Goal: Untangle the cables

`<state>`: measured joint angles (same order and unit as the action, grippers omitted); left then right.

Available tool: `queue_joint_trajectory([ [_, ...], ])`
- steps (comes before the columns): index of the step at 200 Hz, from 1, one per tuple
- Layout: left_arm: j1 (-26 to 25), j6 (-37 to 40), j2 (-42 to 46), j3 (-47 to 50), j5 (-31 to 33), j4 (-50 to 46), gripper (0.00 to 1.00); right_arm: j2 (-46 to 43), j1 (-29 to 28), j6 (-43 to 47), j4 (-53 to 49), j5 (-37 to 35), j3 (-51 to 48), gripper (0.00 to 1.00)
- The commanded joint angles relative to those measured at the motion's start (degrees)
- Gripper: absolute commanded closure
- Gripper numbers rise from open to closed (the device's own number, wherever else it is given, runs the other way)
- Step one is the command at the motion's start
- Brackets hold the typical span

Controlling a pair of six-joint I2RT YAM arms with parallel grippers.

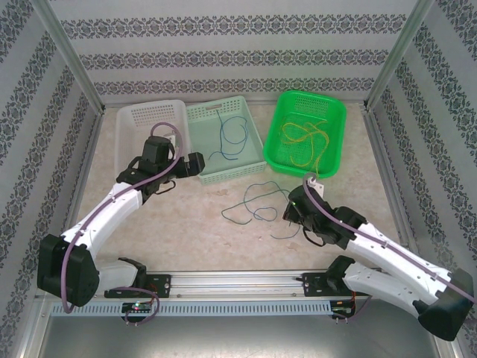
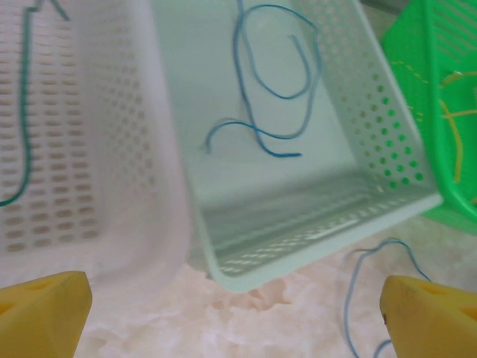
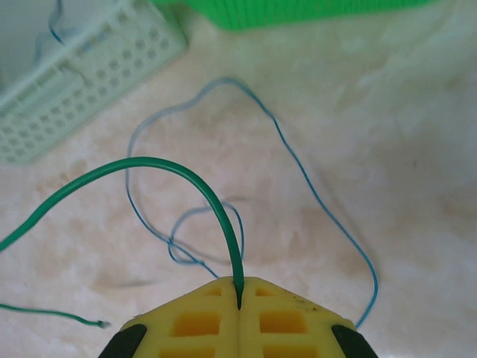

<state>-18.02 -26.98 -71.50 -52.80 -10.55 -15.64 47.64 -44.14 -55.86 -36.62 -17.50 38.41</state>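
The dark green cable (image 3: 160, 165) is pinched between the closed fingers of my right hand (image 3: 238, 292). On the right wrist camera it rises out of the seam between the yellow pads (image 3: 313, 317), arcs up and runs off to the left. Under it a loose blue cable (image 3: 298, 160) lies in loops on the worktop (image 3: 417, 134). From overhead that same tangle sits in the open between the baskets and the right hand, too fine there for me to sort strand from strand.

Another blue cable (image 2: 279, 93) lies curled on the floor of the pale mint basket (image 2: 358, 112), clearest on the left wrist camera. That camera also picks up a second dark green cable (image 2: 24, 112) in the white basket (image 2: 127, 149) — overhead, the left arm (image 1: 112, 205) crosses that basket's near end. The yellow cables (image 1: 305, 138) lie in the bright green basket (image 1: 332, 112). My left hand (image 2: 235, 298) hovers wide open at the near ends of the white and mint baskets, holding nothing.
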Motion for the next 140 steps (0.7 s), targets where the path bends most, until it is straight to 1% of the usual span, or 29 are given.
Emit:
queue_joint_trajectory([
  [1, -1.5, 1.2, 1.4, 1.6, -6.3, 5.9, 0.0, -3.1, 0.2, 2.6, 5.6, -6.9, 1.1, 1.0],
  [29, -1.9, -0.3, 1.7, 3.7, -14.3, 12.1, 0.0, -2.8, 2.1, 3.7, 9.5, -7.2, 1.4, 1.0],
  [47, -2.5, -1.9, 2.2, 5.0, -17.0, 15.7, 0.0, -2.3, 2.8, 2.8, 13.7, -7.9, 0.9, 1.0],
  [61, -3.2, -2.1, 2.9, 5.2, -16.2, 16.0, 0.0, -2.2, 4.7, 1.3, 18.6, -6.1, -0.5, 1.0],
  [83, -3.4, -3.2, 4.1, 5.6, -14.0, 16.6, 0.0, -0.7, 8.9, -2.7, 24.9, 0.0, -1.9, 1.0],
  [95, -3.4, -4.5, 4.6, 6.1, -13.6, 18.0, 0.0, 0.9, 9.7, -3.3, 26.9, 2.2, -1.4, 1.0],
  [123, -3.6, -9.4, 5.9, 8.6, -12.4, 23.4, 0.0, 4.0, 9.8, -4.6, 26.9, 3.2, 1.2, 1.0],
  [140, -4.0, -10.5, 6.9, 10.0, -11.5, 25.7, 0.0, 4.6, 10.0, -6.5, 29.2, 3.3, 1.1, 1.0],
])
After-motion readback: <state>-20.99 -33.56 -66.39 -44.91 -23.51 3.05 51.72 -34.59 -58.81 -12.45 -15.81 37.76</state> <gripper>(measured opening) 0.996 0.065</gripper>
